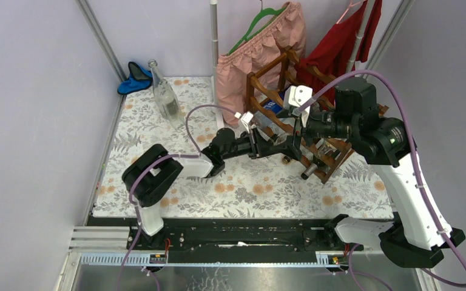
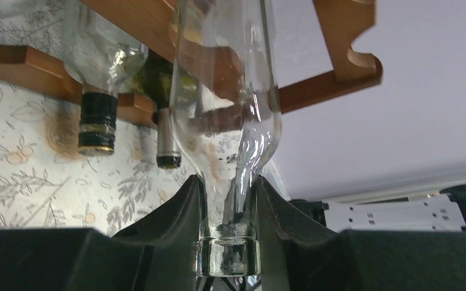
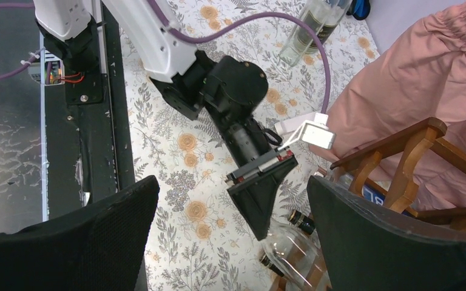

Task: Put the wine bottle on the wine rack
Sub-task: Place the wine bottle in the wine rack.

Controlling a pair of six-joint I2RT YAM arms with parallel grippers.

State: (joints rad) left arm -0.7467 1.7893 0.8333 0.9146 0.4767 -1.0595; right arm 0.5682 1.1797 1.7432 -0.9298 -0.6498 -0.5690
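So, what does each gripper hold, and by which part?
The left gripper holds the clear wine bottle by its neck, next to the lip. The right gripper is open and holds nothing.

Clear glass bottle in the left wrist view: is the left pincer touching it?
Touching. The left wrist view shows the left pincer clamping the neck of the clear glass wine bottle, its black fingers pressed on both sides, no gap.
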